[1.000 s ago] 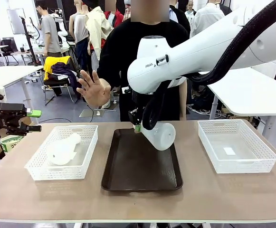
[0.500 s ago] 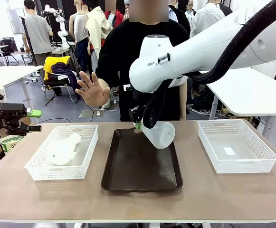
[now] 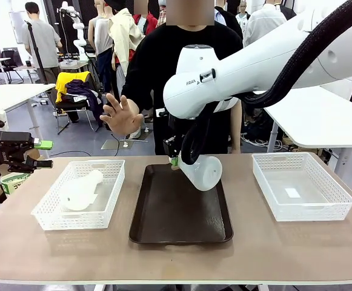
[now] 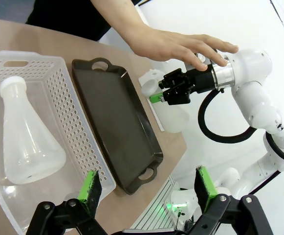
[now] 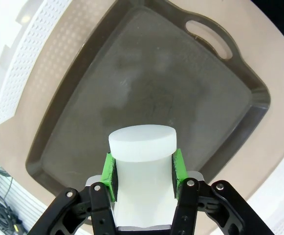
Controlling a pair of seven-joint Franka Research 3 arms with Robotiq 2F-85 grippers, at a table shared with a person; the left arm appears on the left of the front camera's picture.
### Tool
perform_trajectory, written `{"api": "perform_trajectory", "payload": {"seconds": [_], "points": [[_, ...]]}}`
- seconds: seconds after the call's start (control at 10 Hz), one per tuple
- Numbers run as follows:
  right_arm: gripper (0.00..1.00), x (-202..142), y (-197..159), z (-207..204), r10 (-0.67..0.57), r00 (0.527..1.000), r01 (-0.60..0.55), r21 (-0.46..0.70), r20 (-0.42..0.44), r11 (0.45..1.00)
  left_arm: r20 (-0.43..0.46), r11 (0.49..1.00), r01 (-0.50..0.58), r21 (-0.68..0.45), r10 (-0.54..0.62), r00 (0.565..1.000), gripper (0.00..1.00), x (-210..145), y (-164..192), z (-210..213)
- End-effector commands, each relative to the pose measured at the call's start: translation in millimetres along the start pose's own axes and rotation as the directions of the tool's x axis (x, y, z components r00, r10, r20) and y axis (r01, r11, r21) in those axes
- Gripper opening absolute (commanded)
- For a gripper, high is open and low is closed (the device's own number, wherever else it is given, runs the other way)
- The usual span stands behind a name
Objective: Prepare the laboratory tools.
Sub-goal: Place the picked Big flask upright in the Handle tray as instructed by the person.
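At the right claw (image 5: 142,169): shut tight on the neck of a frosted flask (image 5: 142,142), green pads pressed on either side just below the rim. Front view, frame centre: same claw (image 3: 176,159), flask (image 3: 203,172) tilted, neck up-left, wide base down-right, over the upper right part of the dark brown tray (image 3: 176,215). Contact between base and tray: cannot tell.

At the left claw (image 4: 147,191): spread wide, gripping nothing. Front view: far left edge of frame (image 3: 45,154), beyond the table (image 3: 176,260) edge.

Left of the tray: white mesh basket (image 3: 73,221), second flask (image 3: 82,189) lying on its side inside, neck toward upper right.

Right of the tray: another mesh basket (image 3: 339,209), small pale square (image 3: 292,193) flat on its floor.

Above the left basket, upper left of centre: person's hand (image 3: 122,115), open, fingers spread, well clear of both flasks.
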State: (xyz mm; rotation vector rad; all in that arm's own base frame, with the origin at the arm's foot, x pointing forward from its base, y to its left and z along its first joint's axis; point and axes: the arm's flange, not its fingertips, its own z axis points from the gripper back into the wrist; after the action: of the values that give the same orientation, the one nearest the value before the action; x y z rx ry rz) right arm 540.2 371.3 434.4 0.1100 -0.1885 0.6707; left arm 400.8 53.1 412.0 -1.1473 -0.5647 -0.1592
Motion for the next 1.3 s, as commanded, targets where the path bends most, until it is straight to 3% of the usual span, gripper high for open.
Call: {"api": "perform_trajectory", "payload": {"seconds": [0.0, 1.2], "points": [[0.0, -0.7, -0.5, 0.0, 0.005, 1.0, -0.005, -0.007, -0.006, 1.0, 0.004, 1.0, 0.004, -0.013, -0.004, 1.0, 1.0, 0.4, -0.3, 1.8], [0.0, -0.7, -0.5, 0.0, 0.005, 1.0, -0.005, -0.007, -0.006, 1.0, 0.004, 1.0, 0.004, -0.013, -0.004, 1.0, 1.0, 0.4, -0.3, 1.8]]}}
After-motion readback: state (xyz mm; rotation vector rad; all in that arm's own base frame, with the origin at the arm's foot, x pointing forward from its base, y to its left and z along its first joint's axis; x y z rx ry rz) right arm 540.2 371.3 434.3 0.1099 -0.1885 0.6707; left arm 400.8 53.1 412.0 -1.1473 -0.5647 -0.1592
